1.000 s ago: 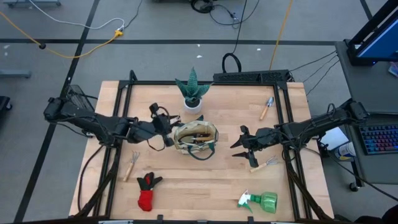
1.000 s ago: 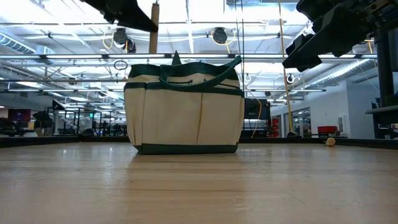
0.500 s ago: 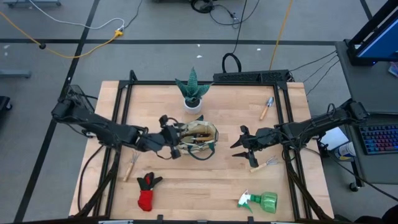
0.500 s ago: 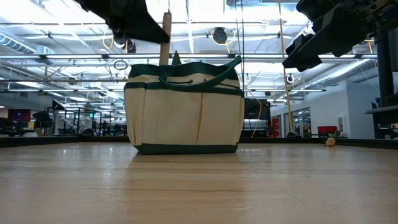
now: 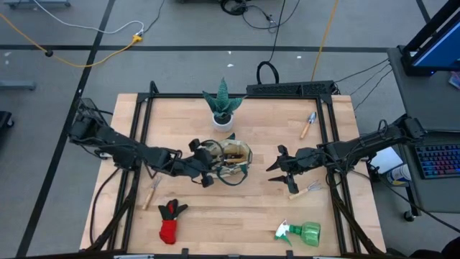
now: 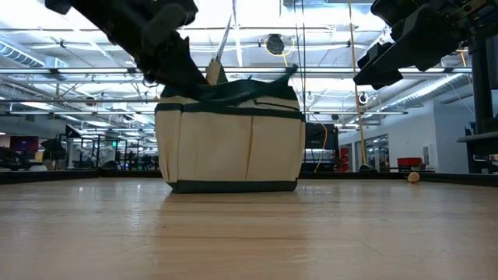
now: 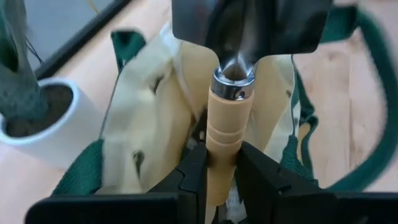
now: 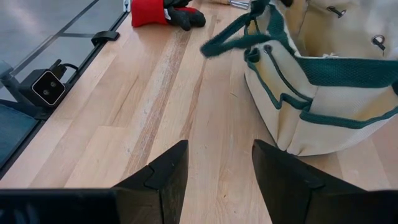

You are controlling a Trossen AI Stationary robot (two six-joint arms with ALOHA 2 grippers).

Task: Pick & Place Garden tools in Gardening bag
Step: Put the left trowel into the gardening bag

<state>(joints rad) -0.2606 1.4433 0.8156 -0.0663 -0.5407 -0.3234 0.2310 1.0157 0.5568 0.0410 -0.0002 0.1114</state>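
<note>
Left gripper (image 7: 221, 177) is clamped on the wooden handle of a trowel (image 7: 227, 124); fingers (image 7: 193, 174) pinch the handle on both sides, metal ferrule and blade pointing away from the wrist. In the high view the left gripper (image 5: 203, 160) sits right at the left rim of the gardening bag (image 5: 228, 157), over the opening. Low view: the arm comes in from the upper left, the gripper (image 6: 183, 70) is just above the bag's rim, and the trowel (image 6: 220, 47) stands tilted above the bag (image 6: 231, 140). Can't tell if the tool touches the bag's inside.

Right gripper (image 5: 277, 169) hangs above the table (image 5: 259, 208) to the right of the bag, apart from it, jaws spread and holding nothing. Its wrist view shows both fingers (image 8: 165, 177) apart over bare wood, with the bag's side pockets (image 8: 311, 106) and a loose green strap ahead of it.

Bag is mid-table, upright, beige canvas with dark green trim.

Still out on the table:
- red-black glove (image 5: 169, 221), near front left
- small hand rake (image 5: 152, 191), left of the bag, under the left arm
- green spray bottle (image 5: 300, 232), lying front right
- fork-type hand tool (image 5: 307, 190), just beside the right gripper
- small trowel (image 5: 308, 124), back right

Potted spiky plant (image 5: 222, 104) in a white pot sits just behind the bag.
</note>
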